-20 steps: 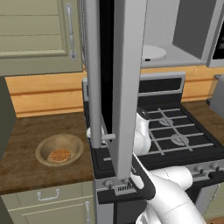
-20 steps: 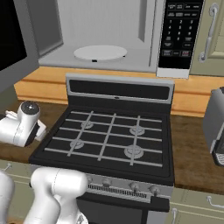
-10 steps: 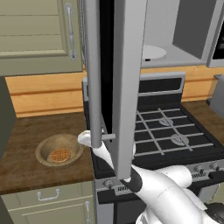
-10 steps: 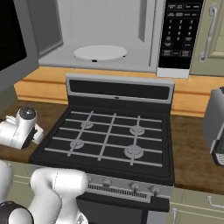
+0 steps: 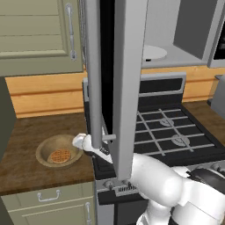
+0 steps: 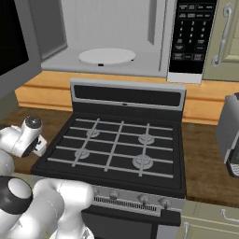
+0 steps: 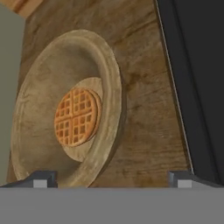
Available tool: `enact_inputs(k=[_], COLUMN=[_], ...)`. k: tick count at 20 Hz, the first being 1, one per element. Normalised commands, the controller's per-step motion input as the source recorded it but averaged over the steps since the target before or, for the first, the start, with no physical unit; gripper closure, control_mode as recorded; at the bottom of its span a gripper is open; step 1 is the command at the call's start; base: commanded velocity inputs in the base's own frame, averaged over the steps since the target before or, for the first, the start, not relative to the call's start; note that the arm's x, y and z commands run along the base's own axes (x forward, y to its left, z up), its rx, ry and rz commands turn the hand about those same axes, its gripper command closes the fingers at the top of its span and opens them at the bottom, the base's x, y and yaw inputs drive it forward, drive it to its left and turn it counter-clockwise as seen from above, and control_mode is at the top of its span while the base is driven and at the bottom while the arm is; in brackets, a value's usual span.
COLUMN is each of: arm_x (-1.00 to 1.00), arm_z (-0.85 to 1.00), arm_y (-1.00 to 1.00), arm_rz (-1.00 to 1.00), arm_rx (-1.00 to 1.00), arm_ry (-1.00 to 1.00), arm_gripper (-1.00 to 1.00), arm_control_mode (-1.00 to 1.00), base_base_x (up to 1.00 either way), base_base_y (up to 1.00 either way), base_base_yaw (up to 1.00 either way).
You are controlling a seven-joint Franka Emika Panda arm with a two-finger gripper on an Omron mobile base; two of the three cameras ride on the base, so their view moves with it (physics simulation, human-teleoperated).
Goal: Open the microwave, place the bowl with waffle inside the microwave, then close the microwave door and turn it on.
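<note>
The microwave (image 6: 140, 28) hangs over the stove with its light grey cavity and white turntable (image 6: 107, 56) exposed. The microwave door (image 5: 125, 79) stands swung out, edge-on, its bar handle (image 5: 93, 88) facing left. On the brown counter to its left sits the tan bowl (image 5: 49, 148) holding the round waffle (image 5: 59, 156). My gripper (image 5: 78, 141) hovers low just right of the bowl, open, nothing between its fingers. The hand view looks down on the bowl (image 7: 39, 109) and waffle (image 7: 76, 117), with my gripper (image 7: 113, 179) open and its fingertips (image 7: 41, 179) wide apart near the bowl's rim.
The black gas stove (image 6: 116, 144) lies right of the bowl, its edge close to the hand (image 7: 192, 87). An olive cabinet (image 5: 35, 35) hangs above the counter (image 5: 26, 132). A dark tall panel (image 5: 4, 114) bounds the counter's left. A grey appliance (image 6: 231, 135) stands at far right.
My hand has swung left from the stove's front corner, passing under the open door, and now sits lower beside the bowl. Its jaws stayed open. Bowl and door have not moved.
</note>
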Motion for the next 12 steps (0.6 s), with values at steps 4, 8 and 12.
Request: enact_inputs(k=[4, 8, 12], arm_x=[0.26, 0.22, 0.12], arm_z=[-0.09, -0.13, -0.23], arm_y=[0.20, 0.26, 0.22], arm_rz=[0.00, 0.00, 0.00], arm_rx=[0.00, 0.00, 0.00], arm_ry=[0.12, 0.07, 0.04], arm_gripper=[-1.00, -1.00, -1.00], arm_control_mode=[-1.00, -1.00, -1.00], base_base_x=[0.00, 0.00, 0.00], base_base_y=[0.00, 0.00, 0.00], base_base_yaw=[0.00, 0.00, 0.00])
